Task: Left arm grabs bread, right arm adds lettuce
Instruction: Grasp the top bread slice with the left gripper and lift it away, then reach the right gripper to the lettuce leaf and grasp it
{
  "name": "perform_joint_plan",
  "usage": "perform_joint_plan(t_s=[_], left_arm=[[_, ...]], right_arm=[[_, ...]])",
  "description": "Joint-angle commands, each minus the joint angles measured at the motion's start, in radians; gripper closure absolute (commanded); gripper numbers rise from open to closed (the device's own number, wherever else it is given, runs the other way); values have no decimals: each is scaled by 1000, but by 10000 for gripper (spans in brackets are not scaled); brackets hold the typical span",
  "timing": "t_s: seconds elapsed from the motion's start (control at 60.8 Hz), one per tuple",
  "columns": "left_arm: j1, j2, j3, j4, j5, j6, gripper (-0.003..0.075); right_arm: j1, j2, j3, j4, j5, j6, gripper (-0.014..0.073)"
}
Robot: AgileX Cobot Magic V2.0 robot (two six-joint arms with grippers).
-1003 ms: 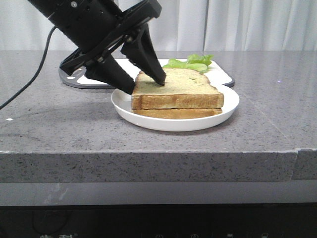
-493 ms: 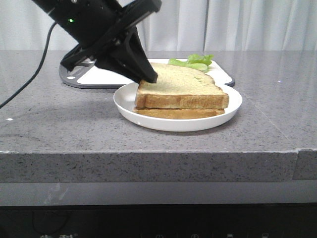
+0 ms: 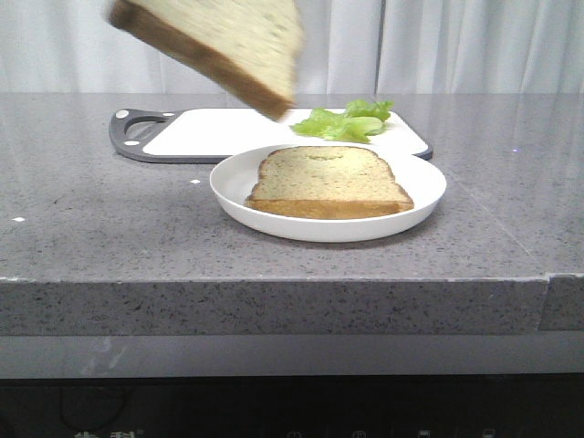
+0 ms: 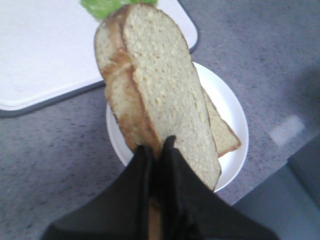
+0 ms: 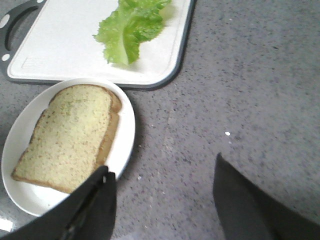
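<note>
Cutting board (image 3: pixel 219 130): far side of the counter, lettuce (image 3: pixel 345 119) on its right end.
Plate (image 3: pixel 422 187): holds the thinner toast slice (image 3: pixel 327 180).
Bread (image 3: pixel 219 44): in the air, tilted, left of centre, above the plate.
Left gripper (image 4: pixel 156 154): pinches the bread's edge.
Right gripper (image 5: pixel 162 190): fingers wide apart, holding nothing.

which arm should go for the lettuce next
Right. Its gripper is open and empty near the lettuce on the cutting board, while the left gripper holds the bread.

My left hand (image 4: pixel 156 150) is matt black plastic on the bread's (image 4: pixel 160 95) porous crumb. The plate (image 3: pixel 420 196) looks glossy white ceramic, the bench (image 3: pixel 109 228) speckled grey stone, the lettuce (image 5: pixel 131 27) crinkly.
</note>
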Motion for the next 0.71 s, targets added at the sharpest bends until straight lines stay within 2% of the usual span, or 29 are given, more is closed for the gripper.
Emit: perform_joint_plan(t_s=[0.0,0.099,0.296,0.493,0.69], left_arm=[[-5,-114,8,106,-40,-106,741],[22,-202,74,178,-42,-178,741],[111,-371,219,185,-44,-188,741],[128,-509,304,185,-44,-188,741],[128,-544,319,185,-44,-188,741]], right_arm=[[-4,78,-87,120,-59,-85,144],[-4,183,-154,202,-39,-156,144],[5,405,-309,344,13,-254,145],[56,619,-500,354,7,-264,145],[80,820,-709,354,2,-270,145]])
